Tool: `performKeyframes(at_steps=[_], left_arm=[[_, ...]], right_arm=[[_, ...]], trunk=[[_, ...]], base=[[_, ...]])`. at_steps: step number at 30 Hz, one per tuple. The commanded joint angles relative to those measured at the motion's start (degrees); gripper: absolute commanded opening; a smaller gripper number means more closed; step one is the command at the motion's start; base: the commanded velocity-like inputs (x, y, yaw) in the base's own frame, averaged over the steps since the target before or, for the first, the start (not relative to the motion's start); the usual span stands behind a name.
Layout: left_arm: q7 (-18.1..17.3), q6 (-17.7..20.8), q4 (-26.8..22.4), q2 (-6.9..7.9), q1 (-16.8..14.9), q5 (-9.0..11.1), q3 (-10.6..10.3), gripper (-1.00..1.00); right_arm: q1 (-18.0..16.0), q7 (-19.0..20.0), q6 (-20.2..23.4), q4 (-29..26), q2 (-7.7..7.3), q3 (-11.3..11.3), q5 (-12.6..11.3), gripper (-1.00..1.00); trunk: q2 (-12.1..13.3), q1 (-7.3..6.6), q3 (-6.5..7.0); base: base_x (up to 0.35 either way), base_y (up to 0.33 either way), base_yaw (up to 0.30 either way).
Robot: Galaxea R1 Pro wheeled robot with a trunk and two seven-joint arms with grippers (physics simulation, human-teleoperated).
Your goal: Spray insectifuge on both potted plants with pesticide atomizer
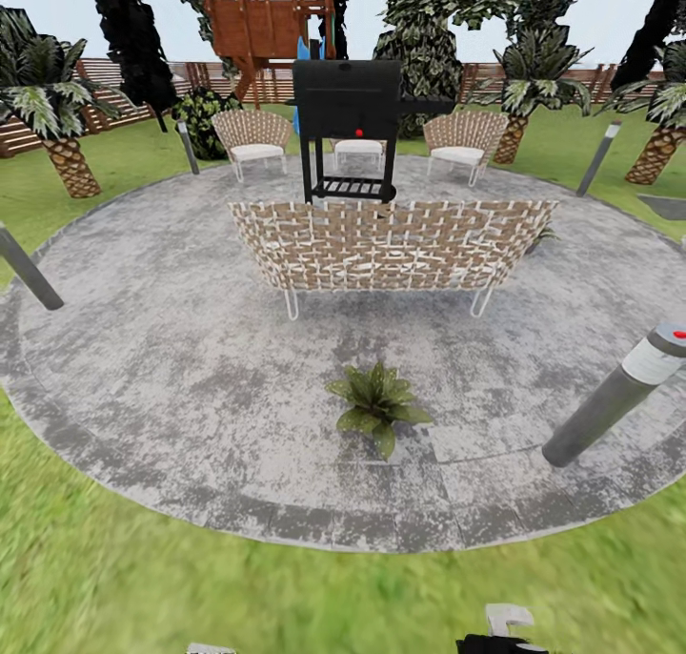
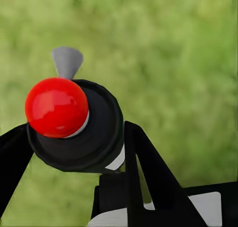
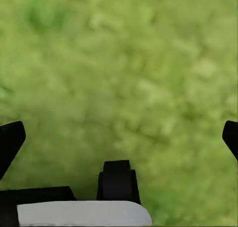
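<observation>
We are facing round grey patio [image 1: 171,368] ringed by lawn [image 1: 114,578]. One potted plant [image 1: 378,404] sitting on paving near front edge, before woven bench [image 1: 391,246]. Black grill [image 1: 347,111] standing behind bench. Left gripper [image 2: 74,132] clamping round black object with red knob [image 2: 56,107]. Right gripper [image 3: 119,137] hanging spread apart over grass.

Woven bench [image 1: 389,246] before a black grill [image 1: 348,120], two wicker chairs [image 1: 253,139] beyond, wooden playset [image 1: 267,20] behind.
</observation>
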Motion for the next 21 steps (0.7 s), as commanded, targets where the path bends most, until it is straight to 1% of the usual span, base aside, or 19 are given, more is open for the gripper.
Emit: performKeyframes(at_steps=[1, 2, 3, 5, 6, 10, 15, 21], left_arm=[[-0.2, -1.1, 0.0, 0.01, 0.0, -0.5, 0.5, -1.00], [-0.2, -2.4, 0.0, -0.01, 0.0, -0.5, 0.5, -1.00], [-0.2, -3.4, 0.0, -0.04, 0.0, -0.5, 0.5, -1.00], [-0.2, -5.5, 0.0, -0.05, 0.0, -0.5, 0.5, -1.00], [-0.2, -5.9, 0.0, -0.06, 0.0, -0.5, 0.5, -1.00], [-0.2, -6.6, 0.1, -0.09, 0.0, -0.5, 0.5, -1.00], [-0.2, -6.6, 0.2, -0.47, 0.0, -0.4, 0.4, -1.00], [-0.2, -6.7, 0.2, -0.51, 0.0, -0.4, 0.4, -1.00]], right_arm=[[0.3, 0.2, -0.1, 0.2, 2.04, 0.5, -0.6, 1.00], [0.6, 0.2, -0.1, 0.2, 3.58, 0.5, -0.6, 1.00], [0.7, 0.2, 0.0, 0.2, 4.21, 0.5, -0.6, 1.00], [0.9, 0.3, 0.2, 0.2, 5.01, 0.5, -0.6, 1.00], [1.3, 0.3, 0.3, 0.2, 5.18, 0.5, -0.6, 1.00], [2.5, 0.3, 0.4, 0.2, 5.45, 0.4, -0.6, 1.00], [2.7, 0.3, 0.4, 0.2, 5.44, 0.4, -0.7, 1.00], [2.7, 0.2, 0.4, 0.1, 5.44, 0.4, -0.7, 1.00]], trunk=[[0.0, 0.00, 0.06], [0.0, 0.00, 0.15], [0.0, 0.00, 0.24], [0.0, 0.00, 0.42], [0.0, 0.00, 0.51], [0.0, 0.00, 0.88], [0.0, 0.00, 1.34], [0.0, 0.00, 1.87]], base=[[0.000, 0.000, 0.000], [0.000, 0.000, 0.000], [0.000, 0.000, 0.000], [0.000, 0.000, 0.000], [0.000, 0.000, 0.000], [0.000, 0.000, 0.000], [0.000, 0.000, 0.000], [0.000, 0.000, 0.000]])
